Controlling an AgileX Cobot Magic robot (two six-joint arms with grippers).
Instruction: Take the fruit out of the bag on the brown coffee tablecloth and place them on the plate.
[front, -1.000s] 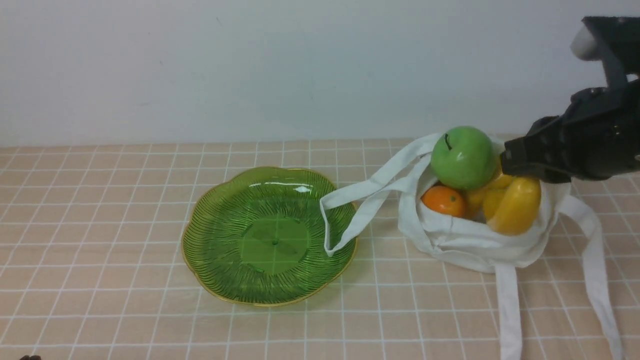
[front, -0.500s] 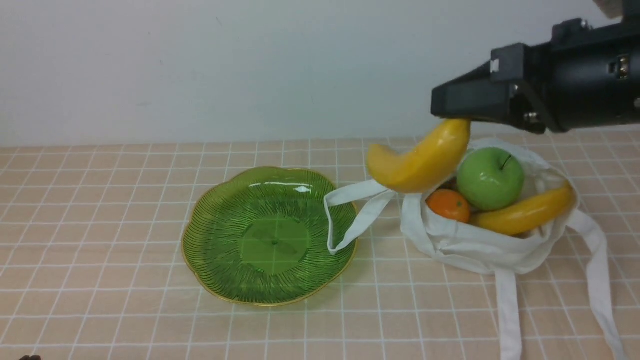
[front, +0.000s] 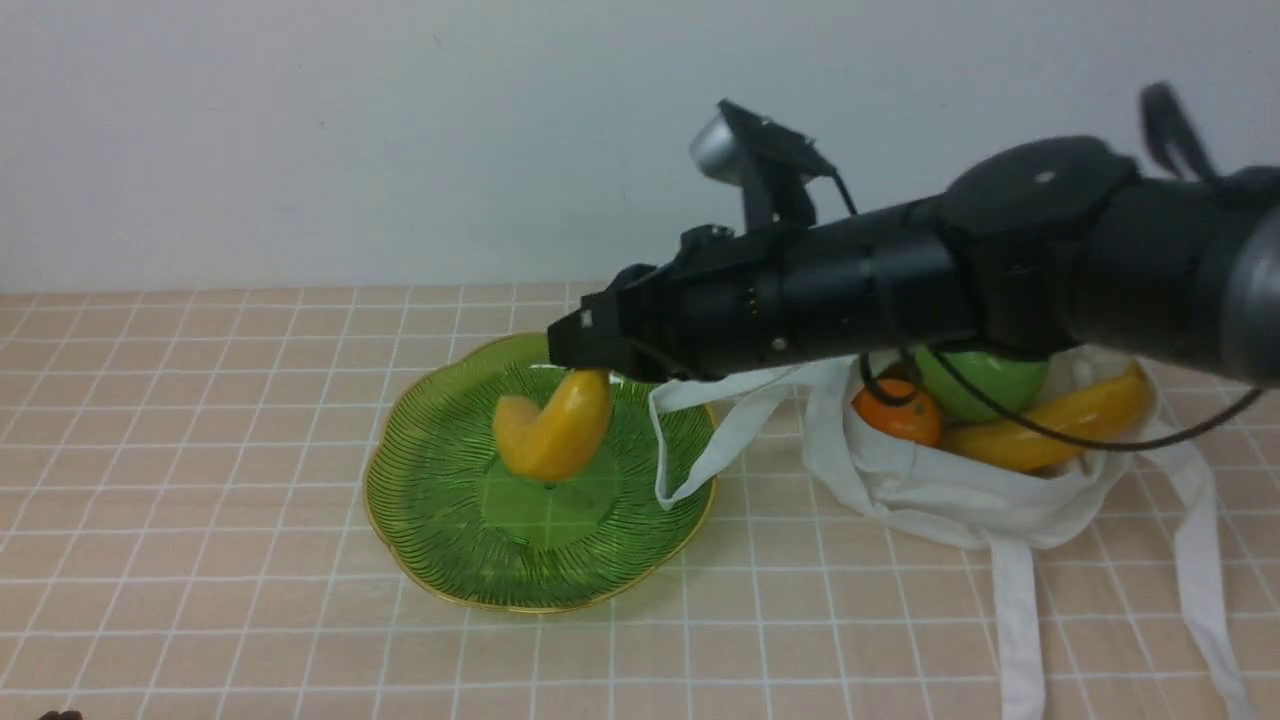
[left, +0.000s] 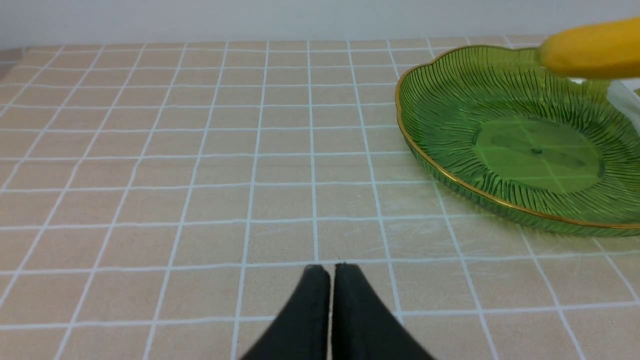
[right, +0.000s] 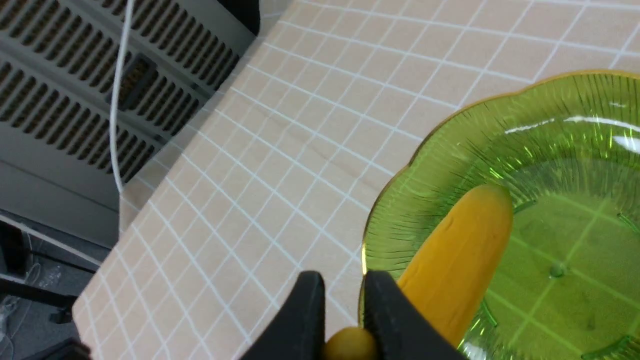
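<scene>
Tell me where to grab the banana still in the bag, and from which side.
Probably its raised outer end, coming from above on the right. The banana lies along the near side of the bag; the apple and orange crowd its other end, while that tip sticks up clear.

Tan checked tablecloth carries green plate and white bag.

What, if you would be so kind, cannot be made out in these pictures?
Glossy green apple: front view, mostly hidden behind the right arm.
Curved yellow plastic banana: left wrist view, cut off by the edge.
Soft white cloth bag: front view, strap ends run off the bottom edge.
Left hand: only fingertips show, left wrist view.
</scene>
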